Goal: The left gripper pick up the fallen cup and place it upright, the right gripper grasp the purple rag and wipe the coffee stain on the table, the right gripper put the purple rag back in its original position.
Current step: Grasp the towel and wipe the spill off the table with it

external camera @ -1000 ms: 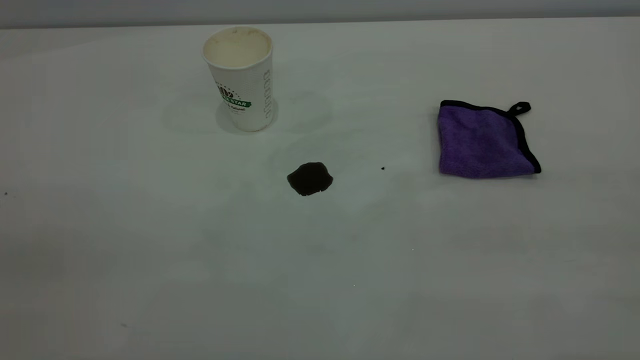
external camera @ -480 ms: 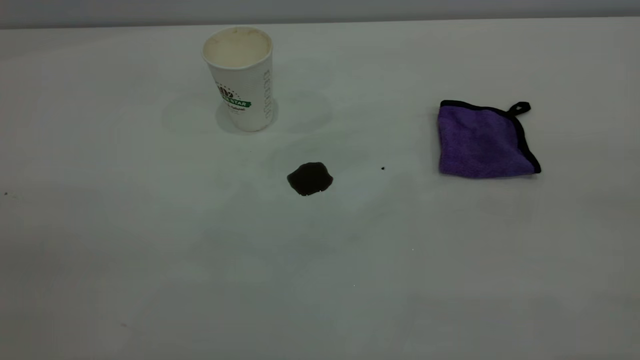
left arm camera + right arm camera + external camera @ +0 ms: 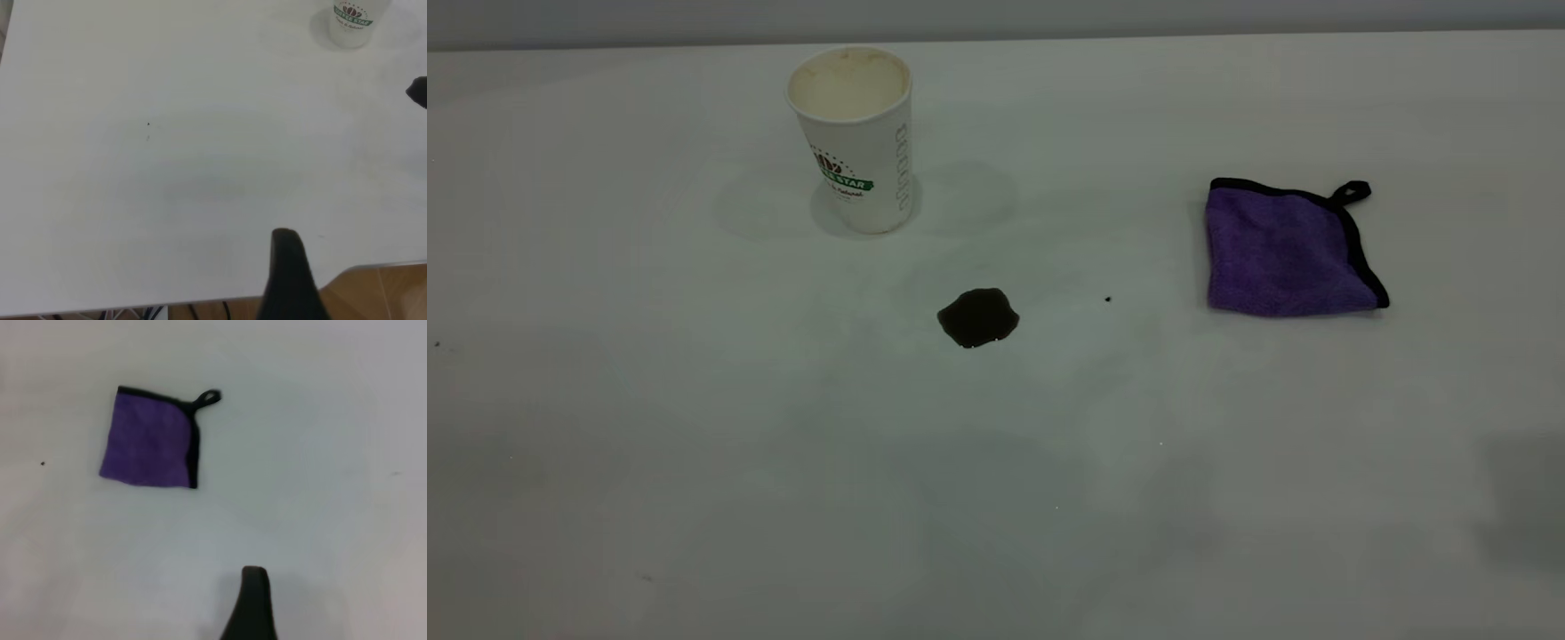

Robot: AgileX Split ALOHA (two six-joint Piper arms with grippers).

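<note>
Cup [image 3: 854, 133]: upright at the surface's [image 3: 694, 444] far left. Stain [image 3: 978, 317]: centre, unwiped. Rag [image 3: 1285, 253]: flat at right, well apart from the stain. Right end effector [image 3: 252, 600]: one finger visible; we cannot tell its opening. Risk, we judge: a shallow pinch slips off the flat rag; a wide wipe topples the cup.

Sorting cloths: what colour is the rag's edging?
Black, around the purple rag; clearest in the exterior view.

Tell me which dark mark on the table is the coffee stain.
The big blot below the upright cup. The speck nearer the rag is only a dot.
</note>
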